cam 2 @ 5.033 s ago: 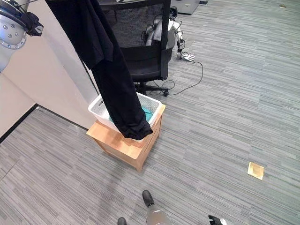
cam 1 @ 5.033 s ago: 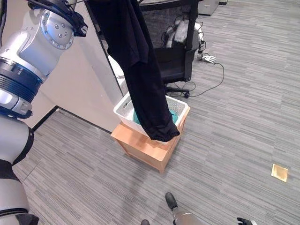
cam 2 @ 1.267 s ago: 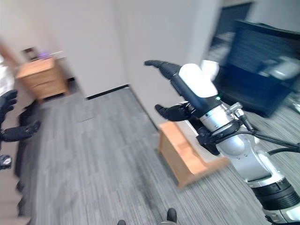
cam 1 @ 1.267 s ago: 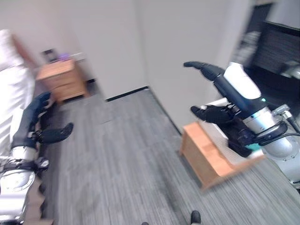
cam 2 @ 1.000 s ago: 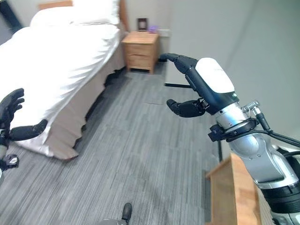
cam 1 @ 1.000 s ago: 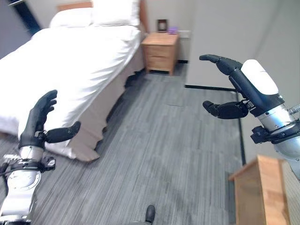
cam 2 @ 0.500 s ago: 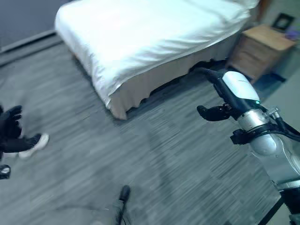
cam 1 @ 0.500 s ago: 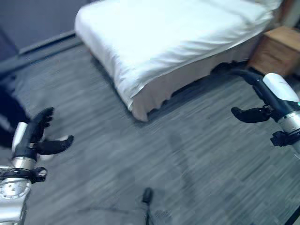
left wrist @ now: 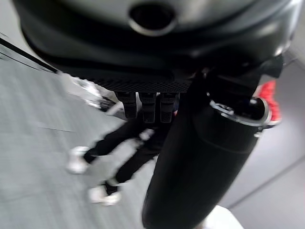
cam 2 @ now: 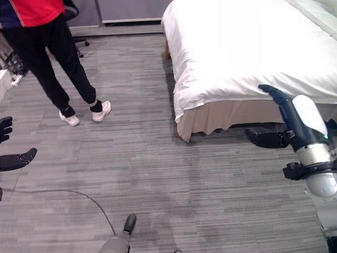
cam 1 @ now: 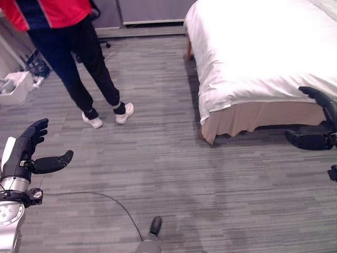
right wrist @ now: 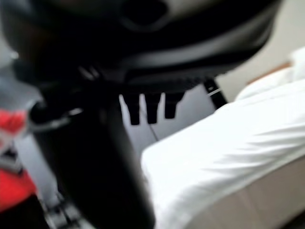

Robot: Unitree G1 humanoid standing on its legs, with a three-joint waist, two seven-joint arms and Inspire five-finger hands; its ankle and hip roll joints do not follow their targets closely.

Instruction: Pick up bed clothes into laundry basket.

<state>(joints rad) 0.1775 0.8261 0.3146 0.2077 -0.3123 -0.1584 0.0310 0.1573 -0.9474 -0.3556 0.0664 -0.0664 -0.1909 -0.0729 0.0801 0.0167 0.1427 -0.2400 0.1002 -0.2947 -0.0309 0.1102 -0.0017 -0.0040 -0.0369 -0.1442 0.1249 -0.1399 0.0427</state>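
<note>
A bed [cam 1: 253,58] under a white sheet [cam 2: 247,47] stands at the far right, its beige skirt [cam 1: 253,117] hanging to the floor. My right hand [cam 2: 287,118] hovers open beside the near corner of the bed, fingers straight, thumb apart, holding nothing. At the lower left my left hand [cam 1: 26,153] is raised open above the carpet and is empty. In the right wrist view the white sheet [right wrist: 224,152] lies past the hand [right wrist: 105,143].
A person in a red top and dark trousers [cam 1: 79,58] stands on the grey carpet [cam 1: 174,174] at the upper left, white shoes [cam 1: 124,113] towards me. A white object [cam 1: 16,87] sits at the far left edge. The person [left wrist: 124,143] also appears in the left wrist view.
The camera has swung round: the basket on its wooden stand and the nightstand have left the picture, and the bed's foot end and a standing person have come in. The left hand has opened; the right stays open.
</note>
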